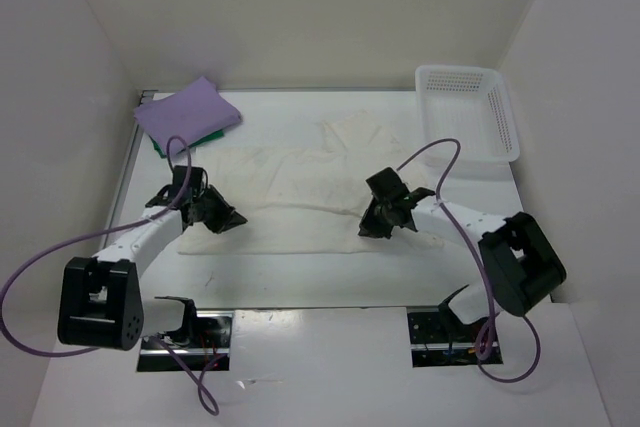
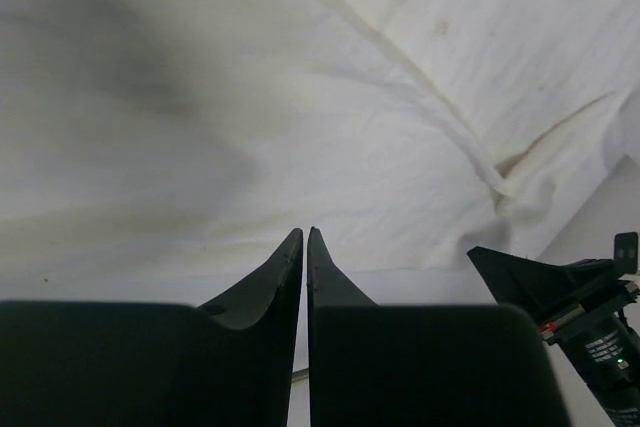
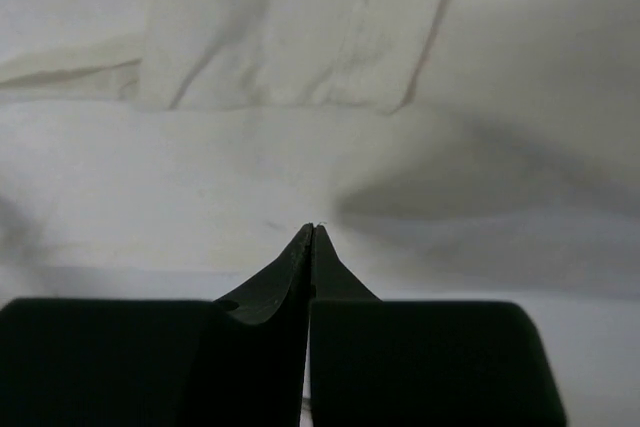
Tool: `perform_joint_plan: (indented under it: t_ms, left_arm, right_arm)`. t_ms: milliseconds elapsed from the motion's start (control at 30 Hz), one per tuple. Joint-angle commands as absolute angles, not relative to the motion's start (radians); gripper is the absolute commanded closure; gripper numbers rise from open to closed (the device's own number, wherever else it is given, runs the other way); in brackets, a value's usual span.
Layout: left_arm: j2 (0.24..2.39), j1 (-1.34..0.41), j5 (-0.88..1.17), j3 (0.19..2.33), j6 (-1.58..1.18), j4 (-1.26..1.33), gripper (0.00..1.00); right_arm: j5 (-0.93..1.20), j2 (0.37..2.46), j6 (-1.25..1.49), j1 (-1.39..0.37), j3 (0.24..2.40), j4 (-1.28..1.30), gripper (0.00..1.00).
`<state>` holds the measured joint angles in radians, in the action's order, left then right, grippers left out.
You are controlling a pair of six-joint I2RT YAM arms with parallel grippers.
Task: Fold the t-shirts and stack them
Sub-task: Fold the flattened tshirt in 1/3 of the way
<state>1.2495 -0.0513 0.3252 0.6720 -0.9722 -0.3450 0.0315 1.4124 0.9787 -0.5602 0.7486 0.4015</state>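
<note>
Cream-white t-shirt lies spread; right end effector pinched closed at its near edge, left end effector nearly closed (hairline gap).

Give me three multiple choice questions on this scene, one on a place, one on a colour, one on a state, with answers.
1. Where does the basket stand? A) near left B) centre C) far right corner
2. What colour is the shirt lying on the green shirt? A) lavender B) red C) black
3. How is the cream shirt? A) rolled up B) spread on the table C) folded into a square
1 C: it sits at the table's far right edge.
2 A: the lavender shirt covers the green one.
3 B: it lies open mid-table, wrinkled.
</note>
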Motion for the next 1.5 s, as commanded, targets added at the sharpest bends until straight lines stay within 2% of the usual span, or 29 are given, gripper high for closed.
perform_joint_plan:
  t_ms: [0, 200, 333, 467, 633, 833, 900, 1000, 1167, 1233, 1267, 1300, 1367, 1467]
  left_arm:
    - [1.275, -0.081, 0.253, 0.646, -0.963, -0.253, 0.89]
    - [1.345, -0.095, 0.297, 0.531, -0.963, -0.219, 0.88]
    - [1.315, -0.095, 0.287, 0.495, -0.922, -0.293, 0.87]
    - [1.227, -0.153, 0.33, 0.442, -0.98, -0.351, 0.84]
    - [1.193, -0.193, 0.388, 0.403, -1.012, -0.455, 0.84]
    - [1.193, -0.184, 0.41, 0.507, -0.965, -0.555, 0.9]
    - [1.209, -0.184, 0.382, 0.639, -0.945, -0.566, 0.9]
    - [1.247, -0.163, 0.353, 0.811, -0.916, -0.537, 0.92]
    - [1.325, -0.13, 0.333, 0.931, -0.859, -0.342, 0.93]
    - [1.365, -0.121, 0.304, 0.959, -0.847, -0.301, 0.93]
    - [1.379, -0.121, 0.293, 0.991, -0.83, -0.29, 0.9]
    - [1.393, -0.112, 0.278, 1.006, -0.8, -0.29, 0.89]
    - [1.414, -0.089, 0.252, 1.02, -0.784, -0.281, 0.87]
    - [1.436, -0.051, 0.216, 1.02, -0.775, -0.255, 0.84]
  right_arm:
    - [-0.047, 1.475, 0.959, -0.56, 0.793, 0.302, 1.0]
    - [-0.048, 1.555, 1.011, -0.56, 0.76, 0.311, 1.0]
    - [-0.005, 1.451, 1.098, -0.594, 0.634, 0.33, 1.0]
    - [0.025, 1.315, 1.172, -0.603, 0.506, 0.38, 1.0]
    - [0.103, 1.033, 1.264, -0.603, 0.348, 0.465, 1.0]
    - [0.155, 0.764, 1.312, -0.603, 0.31, 0.571, 1.0]
    - [0.14, 0.764, 1.286, -0.569, 0.369, 0.571, 1.0]
    - [0.14, 0.885, 1.16, -0.497, 0.478, 0.571, 1.0]
    - [0.069, 1.063, 1.056, -0.428, 0.67, 0.47, 1.0]
    - [0.075, 1.182, 1.008, -0.394, 0.705, 0.443, 0.9]
    - [0.075, 1.216, 0.994, -0.384, 0.739, 0.433, 0.78]
    - [0.057, 1.264, 0.994, -0.383, 0.752, 0.433, 0.73]
    - [0.045, 1.276, 0.98, -0.383, 0.762, 0.423, 0.67]
    - [0.035, 1.311, 0.98, -0.374, 0.752, 0.413, 0.66]
